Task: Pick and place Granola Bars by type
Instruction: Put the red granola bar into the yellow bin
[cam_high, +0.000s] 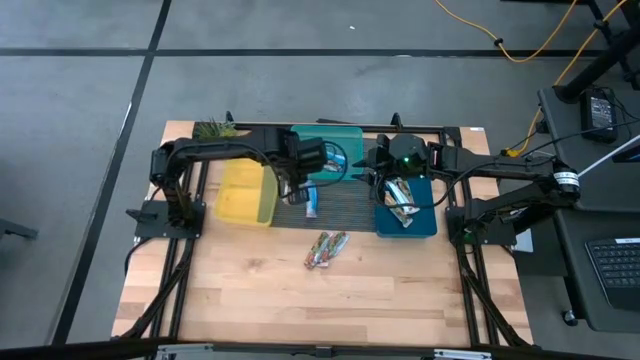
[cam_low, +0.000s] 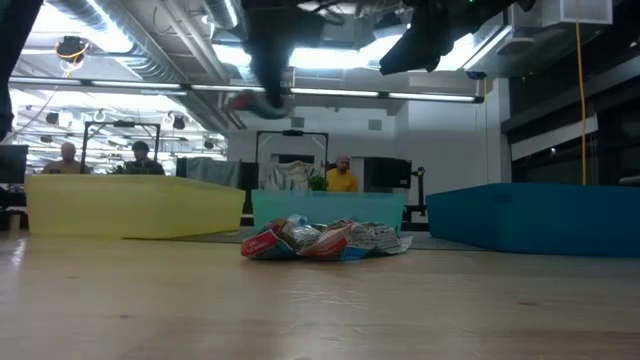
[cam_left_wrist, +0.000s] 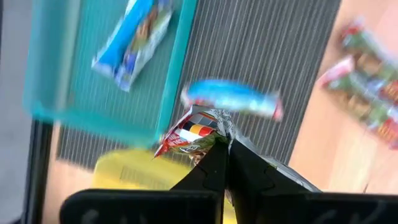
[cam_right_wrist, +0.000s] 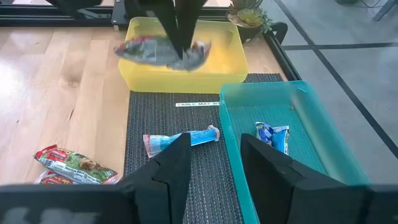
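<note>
Loose bars (cam_low: 325, 241) near table's (cam_low: 320, 310) open front edge.

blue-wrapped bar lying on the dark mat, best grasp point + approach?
Judging by its pose, grip the blue bar across its narrow width at mid-length, coming straight down. It lies flat and alone on the ribbed mat, both long edges free. The right gripper, open, is nearest; the left gripper is shut on a reddish bar.

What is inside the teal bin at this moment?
The teal bin holds one blue-white bar, lying flat on its floor. In the high view the left arm covers much of this bin, and the right pincer hides its near corner, so more bars cannot be excluded.
</note>
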